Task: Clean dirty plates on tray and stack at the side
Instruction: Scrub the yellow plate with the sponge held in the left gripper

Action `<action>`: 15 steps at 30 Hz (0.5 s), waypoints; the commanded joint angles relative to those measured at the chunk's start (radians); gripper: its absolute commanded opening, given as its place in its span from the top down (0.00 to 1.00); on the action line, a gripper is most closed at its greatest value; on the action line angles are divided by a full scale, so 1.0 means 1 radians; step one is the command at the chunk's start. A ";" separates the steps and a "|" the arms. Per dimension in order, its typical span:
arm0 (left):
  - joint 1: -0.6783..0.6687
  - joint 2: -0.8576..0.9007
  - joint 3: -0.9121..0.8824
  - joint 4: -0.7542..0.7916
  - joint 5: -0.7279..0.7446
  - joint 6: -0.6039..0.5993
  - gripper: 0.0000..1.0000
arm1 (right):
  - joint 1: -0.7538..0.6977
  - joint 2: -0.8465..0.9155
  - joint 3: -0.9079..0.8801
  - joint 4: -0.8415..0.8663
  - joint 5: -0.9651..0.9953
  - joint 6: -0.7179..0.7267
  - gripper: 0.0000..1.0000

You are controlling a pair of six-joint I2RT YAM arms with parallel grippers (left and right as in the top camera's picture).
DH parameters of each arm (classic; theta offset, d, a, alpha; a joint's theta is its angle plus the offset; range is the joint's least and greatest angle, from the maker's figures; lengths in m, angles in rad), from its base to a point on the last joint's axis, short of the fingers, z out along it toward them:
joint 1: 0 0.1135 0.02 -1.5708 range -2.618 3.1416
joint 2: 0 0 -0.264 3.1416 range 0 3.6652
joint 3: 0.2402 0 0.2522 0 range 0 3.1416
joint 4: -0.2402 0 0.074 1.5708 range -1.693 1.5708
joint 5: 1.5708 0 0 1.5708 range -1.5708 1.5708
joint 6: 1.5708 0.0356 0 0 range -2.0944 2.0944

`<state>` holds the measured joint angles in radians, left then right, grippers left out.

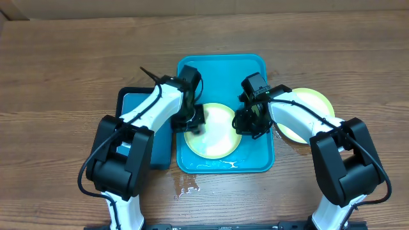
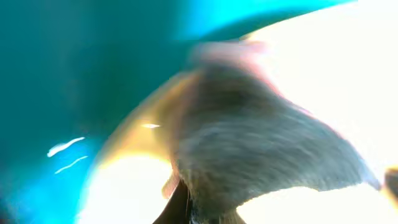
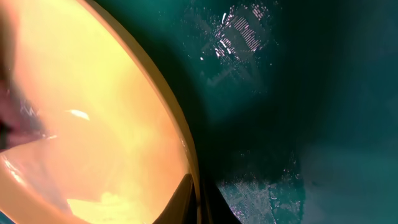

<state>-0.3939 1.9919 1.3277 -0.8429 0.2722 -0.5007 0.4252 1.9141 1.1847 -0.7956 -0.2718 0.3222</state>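
Fingers of our right gripper (image 1: 243, 125) pinch the right rim of the yellow-green plate (image 1: 214, 137) in the turquoise tray (image 1: 220, 64), seemingly to steady it, while our left gripper (image 1: 193, 123) clenches a grey sponge (image 2: 249, 143) against its left side to scrub.

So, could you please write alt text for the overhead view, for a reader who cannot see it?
Two robot arms reach over a turquoise tray, the left gripper and the right gripper at opposite edges of a yellow-green rimmed plate lying in it. A second plate sits on the wooden table right of the tray.
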 commanded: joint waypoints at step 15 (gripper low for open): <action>-0.158 0.074 -0.005 -0.061 0.056 -0.127 0.96 | -0.006 0.026 -0.001 -0.010 0.046 0.003 0.96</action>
<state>-0.5739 2.0369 1.3308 -0.8333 0.4622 -0.5434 0.4194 1.9144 1.1847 -0.8089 -0.2722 0.3244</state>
